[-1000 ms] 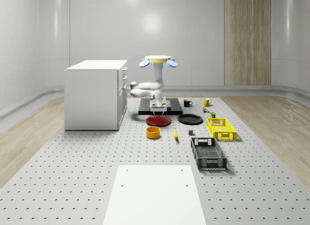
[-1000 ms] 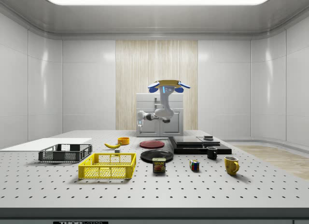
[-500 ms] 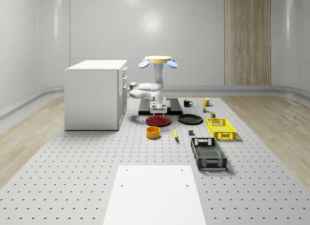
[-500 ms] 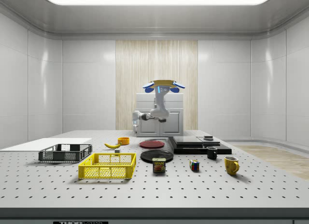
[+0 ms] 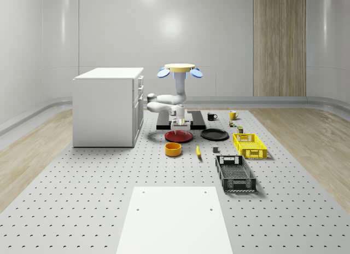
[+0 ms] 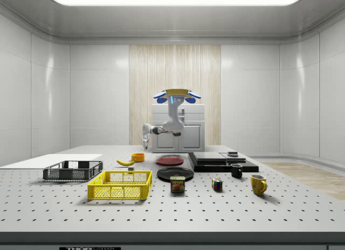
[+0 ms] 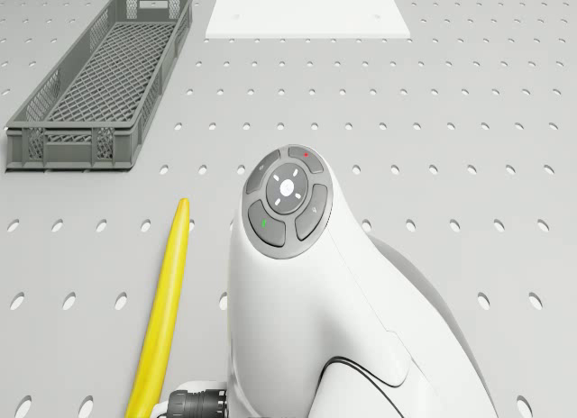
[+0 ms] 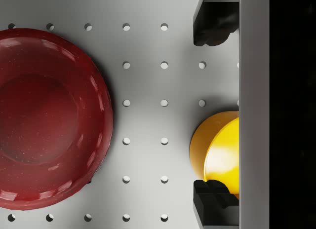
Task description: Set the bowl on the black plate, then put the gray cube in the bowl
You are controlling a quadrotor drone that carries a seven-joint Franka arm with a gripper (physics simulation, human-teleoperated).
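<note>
The claw hangs with its fingers spread apart and empty above the perforated surface, between the red plate and the yellow bowl, whose rim shows between the fingertips in the wrist view. The drone hovers above, beside the white cabinet. Nothing looks done yet: the bowl sits on the surface well apart from the black plate, and the small dark gray cube lies near the yellow crate, so both placements remain.

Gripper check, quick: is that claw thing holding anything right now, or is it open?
Gripper: open and holding nothing, its fingers spread apart above the table, with the yellow bowl below them.
</note>
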